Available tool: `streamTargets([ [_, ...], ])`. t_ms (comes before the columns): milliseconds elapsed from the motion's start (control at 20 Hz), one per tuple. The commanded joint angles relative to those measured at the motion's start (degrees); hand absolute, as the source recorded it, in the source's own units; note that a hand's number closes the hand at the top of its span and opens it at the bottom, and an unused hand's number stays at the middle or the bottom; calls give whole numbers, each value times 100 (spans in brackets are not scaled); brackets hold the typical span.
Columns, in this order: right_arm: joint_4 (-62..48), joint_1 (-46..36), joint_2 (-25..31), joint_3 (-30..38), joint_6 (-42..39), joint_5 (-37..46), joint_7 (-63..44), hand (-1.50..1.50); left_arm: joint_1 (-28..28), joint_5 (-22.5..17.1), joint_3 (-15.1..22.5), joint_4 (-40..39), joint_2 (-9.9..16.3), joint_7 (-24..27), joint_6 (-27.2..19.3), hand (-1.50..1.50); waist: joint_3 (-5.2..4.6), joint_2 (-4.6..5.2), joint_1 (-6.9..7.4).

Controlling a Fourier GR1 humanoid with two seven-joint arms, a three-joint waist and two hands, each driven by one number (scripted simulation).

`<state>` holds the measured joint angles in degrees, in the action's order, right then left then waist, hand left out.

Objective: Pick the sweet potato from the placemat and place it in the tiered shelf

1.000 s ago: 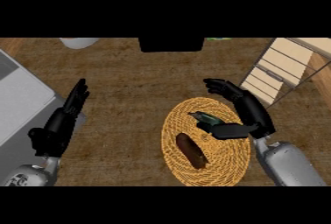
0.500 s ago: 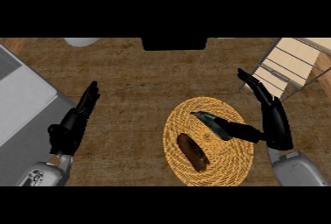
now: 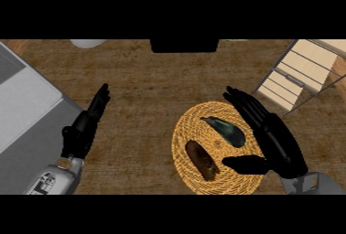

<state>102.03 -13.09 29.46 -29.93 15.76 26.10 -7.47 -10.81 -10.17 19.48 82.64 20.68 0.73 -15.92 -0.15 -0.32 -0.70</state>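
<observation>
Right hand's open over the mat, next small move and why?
Probably shift the right hand left and down toward the sweet potato. The hand is open at the placemat's right edge, thumb pointing at the potato but not touching it; a dark green vegetable lies between fingers and potato, so come in low near the thumb.
</observation>
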Motion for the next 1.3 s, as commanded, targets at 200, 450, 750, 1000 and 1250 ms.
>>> streamTargets([
  [200, 1077, -536, -227, -1212, -1526, 1621, -2807, -150, -128, 238, 28, -303, -250, 120, -95, 0, -11, 0, 9],
  [450, 1310, -1166, -241, -1562, -3295, 1748, -4151, -150, -308, 159, -34, -119, -201, -247, -26, 0, -14, -13, 49],
  [750, 1309, -1409, -1349, -2356, -4531, 2372, -5585, -150, 186, 218, -37, -152, -227, 299, 175, 0, 4, 10, 98],
  [1000, 935, -1190, -2057, -2601, -4562, 2920, -5732, -150, -244, 323, -128, -473, -473, 26, 176, 0, 9, 28, 40],
  [1250, 1142, -775, -2283, -2837, -4753, 3410, -5698, -150, -8, 234, -459, -341, -245, 193, 487, 0, 11, 20, 63],
])
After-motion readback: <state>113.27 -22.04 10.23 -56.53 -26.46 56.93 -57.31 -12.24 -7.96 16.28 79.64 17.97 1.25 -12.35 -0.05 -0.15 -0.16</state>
